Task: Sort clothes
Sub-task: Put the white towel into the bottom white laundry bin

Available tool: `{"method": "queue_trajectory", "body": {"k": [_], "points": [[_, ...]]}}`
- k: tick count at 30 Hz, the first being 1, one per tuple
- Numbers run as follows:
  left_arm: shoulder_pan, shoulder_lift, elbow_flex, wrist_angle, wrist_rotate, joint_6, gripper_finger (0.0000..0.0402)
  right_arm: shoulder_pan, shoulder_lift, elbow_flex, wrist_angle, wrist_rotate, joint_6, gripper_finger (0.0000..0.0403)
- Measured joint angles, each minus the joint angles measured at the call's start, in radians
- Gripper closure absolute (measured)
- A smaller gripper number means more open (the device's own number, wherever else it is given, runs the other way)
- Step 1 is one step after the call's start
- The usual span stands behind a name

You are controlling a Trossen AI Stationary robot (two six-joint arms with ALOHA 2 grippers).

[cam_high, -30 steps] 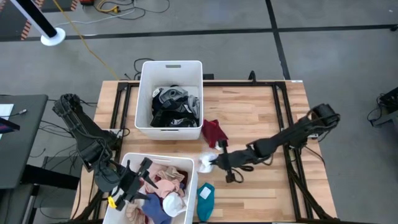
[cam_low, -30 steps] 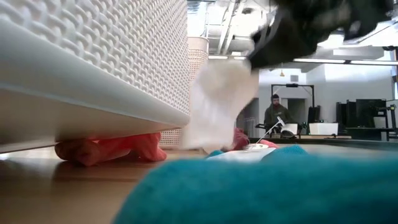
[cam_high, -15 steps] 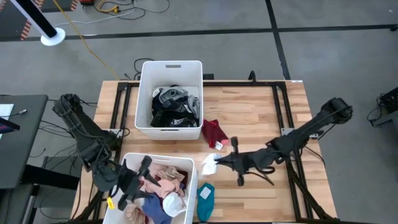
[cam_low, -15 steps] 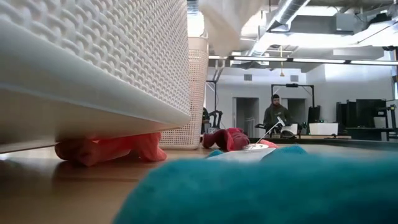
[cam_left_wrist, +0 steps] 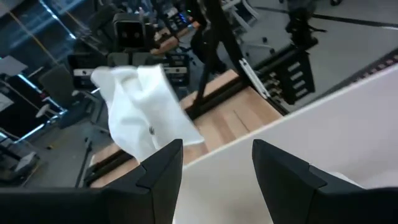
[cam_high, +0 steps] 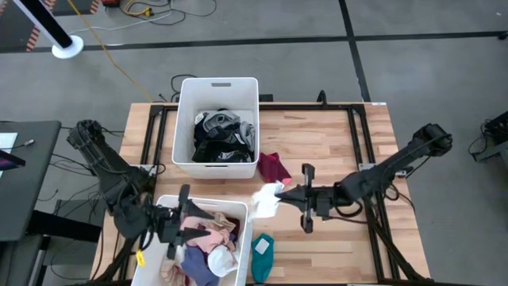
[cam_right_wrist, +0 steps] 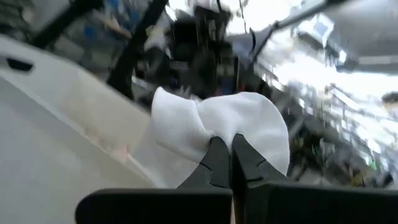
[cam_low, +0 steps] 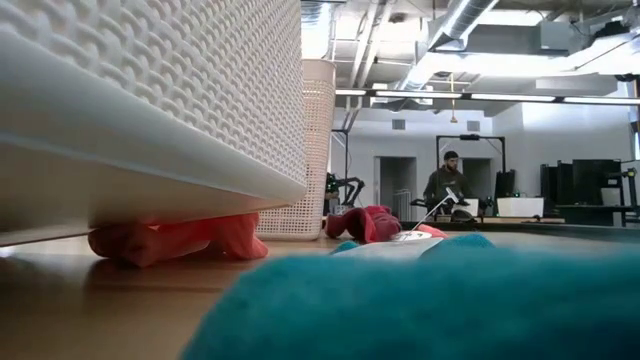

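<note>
Inventory, wooden table (cam_high: 333,143), clothes sort:

- Right gripper (cam_high: 279,193): mid-table, raised, fingers pinched tight on white cloth (cam_high: 266,200); same cloth seen bunched over closed fingertips in right wrist view (cam_right_wrist: 217,127). Cloth hangs just beside corner of near bin, above tabletop.
- Left gripper (cam_high: 181,222): over near bin (cam_high: 248,230), fingers (cam_left_wrist: 163,163) apart w/ clear gap, nothing between them. White cloth visible beyond it in left wrist view (cam_left_wrist: 142,112).
- Near bin: white plastic, front-left of table. Holds pink garments (cam_high: 208,230), blue item (cam_high: 194,266), white item (cam_high: 222,260), mixed heap.
- Far bin (cam_high: 216,86): white, back-left of table. Holds black/grey garments (cam_high: 221,137).
- Maroon garment (cam_high: 272,168): flat on table, touching front-right corner of far bin; also in low view (cam_low: 365,222).
- Teal garment (cam_high: 262,253): on table at front edge, just beside near bin; fills low-view foreground (cam_low: 420,300).
- Pink-red fabric (cam_low: 170,240): low view, lying at base of bin wall.
- Person (cam_low: 445,185): in room behind table, well apart.
</note>
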Motion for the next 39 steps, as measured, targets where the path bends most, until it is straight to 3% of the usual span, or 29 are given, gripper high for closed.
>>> {"method": "queue_trajectory", "body": {"k": [4,9,18,23,25,30,35,39], "points": [[0.033,0.0,0.0,0.021,-0.002,0.013,0.0212,-0.032,0.002,0.018,0.045,-0.141,-0.011,0.0403],[0.079,0.0,0.0,0.031,-0.004,0.012,0.0212,-0.059,0.06,0.099,0.04,-0.229,-0.023,0.0402],[0.092,0.0,0.0,0.115,0.003,0.065,0.0212,-0.105,0.219,0.318,-0.111,-0.243,-0.031,0.0392],[0.092,0.0,0.0,0.117,0.133,0.045,0.0212,-0.124,0.295,0.437,-0.191,-0.244,-0.031,0.0391],[0.092,0.0,0.0,0.117,0.134,0.027,0.0212,-0.131,0.322,0.476,-0.217,-0.26,-0.031,0.0391],[0.093,0.0,0.0,0.12,0.117,0.004,0.0212,-0.137,0.395,0.557,-0.255,-0.279,-0.052,0.039],[0.093,0.011,0.0,0.12,-0.052,0.003,0.0212,-0.136,0.45,0.624,-0.294,-0.281,-0.071,0.039],[0.092,0.022,-0.001,0.118,-0.089,0.006,0.0212,-0.135,0.455,0.641,-0.324,-0.282,-0.072,0.039]]}}
